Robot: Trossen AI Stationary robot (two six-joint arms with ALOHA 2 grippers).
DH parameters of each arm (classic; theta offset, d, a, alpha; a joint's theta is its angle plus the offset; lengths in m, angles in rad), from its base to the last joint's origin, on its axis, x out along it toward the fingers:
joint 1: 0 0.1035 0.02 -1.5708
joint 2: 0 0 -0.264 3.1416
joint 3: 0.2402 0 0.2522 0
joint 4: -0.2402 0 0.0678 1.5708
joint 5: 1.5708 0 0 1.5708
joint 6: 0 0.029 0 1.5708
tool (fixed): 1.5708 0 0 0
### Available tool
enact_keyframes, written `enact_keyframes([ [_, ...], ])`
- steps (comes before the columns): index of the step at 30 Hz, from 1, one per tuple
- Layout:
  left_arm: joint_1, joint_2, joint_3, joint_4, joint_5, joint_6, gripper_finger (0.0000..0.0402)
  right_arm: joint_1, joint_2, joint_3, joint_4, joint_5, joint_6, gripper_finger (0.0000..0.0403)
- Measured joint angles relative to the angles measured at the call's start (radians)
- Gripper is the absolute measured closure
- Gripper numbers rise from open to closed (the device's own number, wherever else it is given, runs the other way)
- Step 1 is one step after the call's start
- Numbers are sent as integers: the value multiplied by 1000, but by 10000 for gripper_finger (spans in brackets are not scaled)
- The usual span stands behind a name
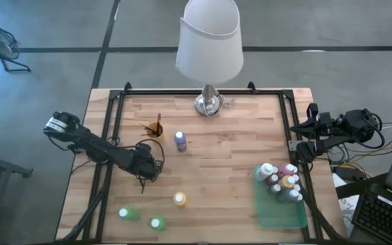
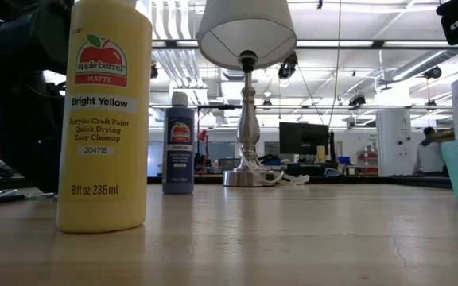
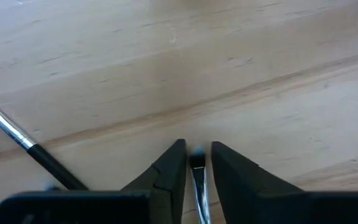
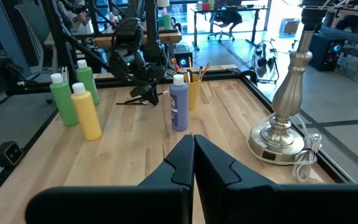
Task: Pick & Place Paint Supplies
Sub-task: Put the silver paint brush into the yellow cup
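Note:
My left gripper [image 1: 148, 165] points down at the table's left half, open by a narrow gap. A thin paintbrush [image 3: 197, 169] lies on the wood between its fingers; whether they touch it, I cannot tell. A second paintbrush [image 3: 18, 138] lies beside it. A purple bottle [image 1: 180, 141], a yellow bottle [image 1: 180, 199] and two green bottles [image 1: 129, 214] [image 1: 156, 222] stand upright on the table. A yellow cup [image 1: 156, 129] holds more brushes. My right gripper [image 4: 194, 149] is shut with nothing in it and waits high at the table's right edge.
A tall lamp [image 1: 209, 54] with a white shade stands at the far middle. A green bin [image 1: 281, 216] at the near right holds several bottles. The metal frame [image 1: 107, 129] runs along the table's sides. Bare wood lies in the table's middle.

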Motion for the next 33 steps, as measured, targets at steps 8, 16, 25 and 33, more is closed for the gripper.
enact_keyframes([
  [8, 0, 0, 0, 6, 6, -2, 343, 0, 0, 0, 0, 0, 0, 394],
  [16, 0, 0, 0, 9, 11, -3, 381, 0, 0, 0, 0, 0, 0, 394],
  [25, 0, 0, 0, 8, -2, -2, 398, 0, 0, 0, 0, 0, 0, 394],
  [33, 0, 2, 8, 8, -10, 5, 400, 0, 0, 0, 0, 0, 0, 394],
])
